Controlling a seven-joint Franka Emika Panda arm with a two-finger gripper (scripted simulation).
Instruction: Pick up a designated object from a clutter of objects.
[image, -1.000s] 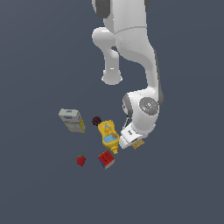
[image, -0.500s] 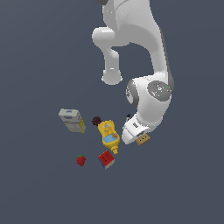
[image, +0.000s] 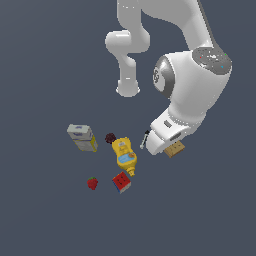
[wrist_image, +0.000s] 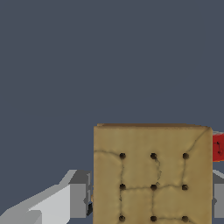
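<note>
Apparently the gripper (image: 172, 148) pinches the tan cracker block (wrist_image: 152, 173) between its grey fingers (wrist_image: 78, 200), well clear of the yellow bottle (image: 125, 155). Contact is partly hidden, so a shallow hold could let it slip.

Plain dark grey-blue ground (image: 45, 60), evenly lit.

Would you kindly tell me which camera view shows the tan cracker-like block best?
The wrist view: the tan block fills much of the frame, its dotted face plain between grey fingers. The exterior view shows it only as a small tan patch under the wrist.
</note>
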